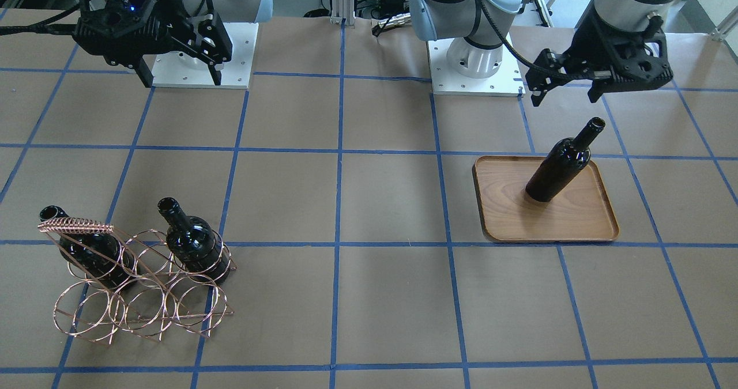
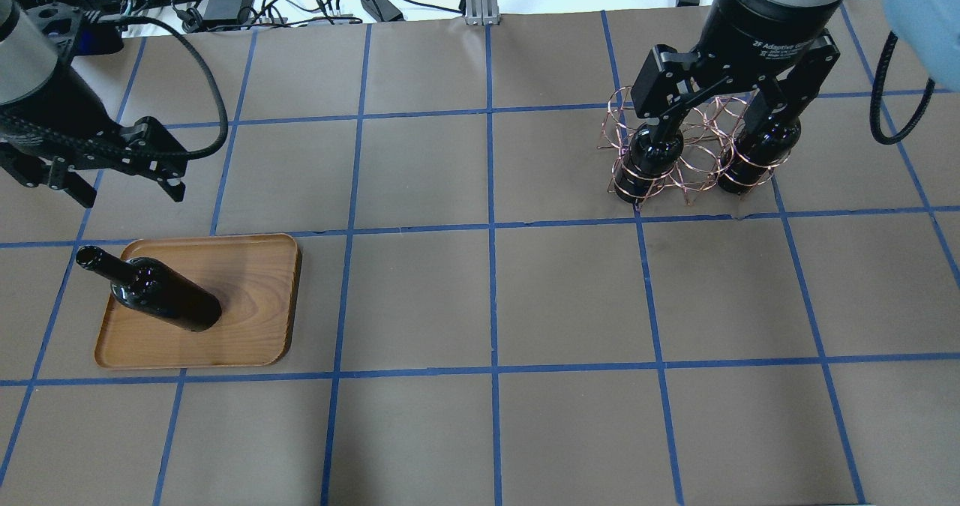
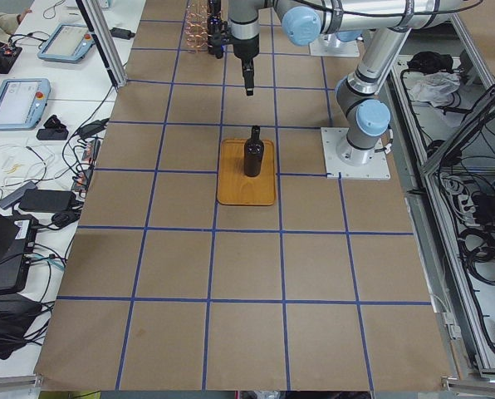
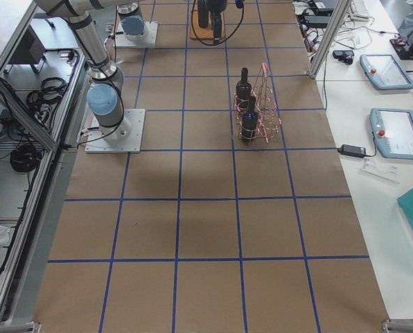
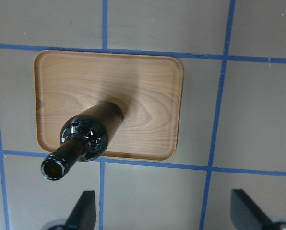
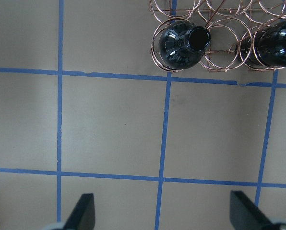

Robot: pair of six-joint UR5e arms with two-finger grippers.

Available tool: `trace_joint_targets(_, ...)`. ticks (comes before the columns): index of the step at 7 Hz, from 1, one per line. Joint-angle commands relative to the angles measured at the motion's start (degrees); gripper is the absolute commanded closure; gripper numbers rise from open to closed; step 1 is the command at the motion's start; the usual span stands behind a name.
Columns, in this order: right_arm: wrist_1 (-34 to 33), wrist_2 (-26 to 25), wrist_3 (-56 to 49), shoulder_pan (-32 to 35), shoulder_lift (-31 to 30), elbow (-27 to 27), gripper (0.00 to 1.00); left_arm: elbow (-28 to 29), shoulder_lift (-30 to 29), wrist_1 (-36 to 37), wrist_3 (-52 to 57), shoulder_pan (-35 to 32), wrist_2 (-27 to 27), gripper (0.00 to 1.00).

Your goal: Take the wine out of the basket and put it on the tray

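Overhead, the right gripper (image 2: 716, 127), spread far from the tray (image 2: 247, 288), half-masks the basket (image 2: 694, 176); wine (image 2: 165, 305) stands on the tray, left gripper (image 2: 124, 191) spread nearby.

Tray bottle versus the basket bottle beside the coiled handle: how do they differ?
The tray bottle stands free on the flat wooden tray; the basket bottle sits inside the wire rings of the basket. The tray bottle is alone; the basket bottle has a second bottle beside it. The left tool is near the tray bottle, the right tool near the basket bottle. Both stand upright, glossy near-black, uncorked.
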Motion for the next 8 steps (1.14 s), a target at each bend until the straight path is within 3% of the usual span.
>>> trace_joint_targets(1, -0.10, -0.04, 0.00, 0.00, 0.00, 0.03, 0.00, 1.29, 0.37, 3.09, -1.81, -7.93, -0.26, 0.00)
trace_joint_targets(3, -0.10, 0.05, 0.00, 0.00, 0.00, 0.03, 0.00, 1.29, 0.46, 3.65, -2.68, -11.03, -4.63, 0.00)
trace_joint_targets(8, -0.10, 0.05, 0.00, 0.00, 0.00, 0.03, 0.00, 1.12, 1.60, 2.86, -6.20, -11.21, -4.04, 0.00)
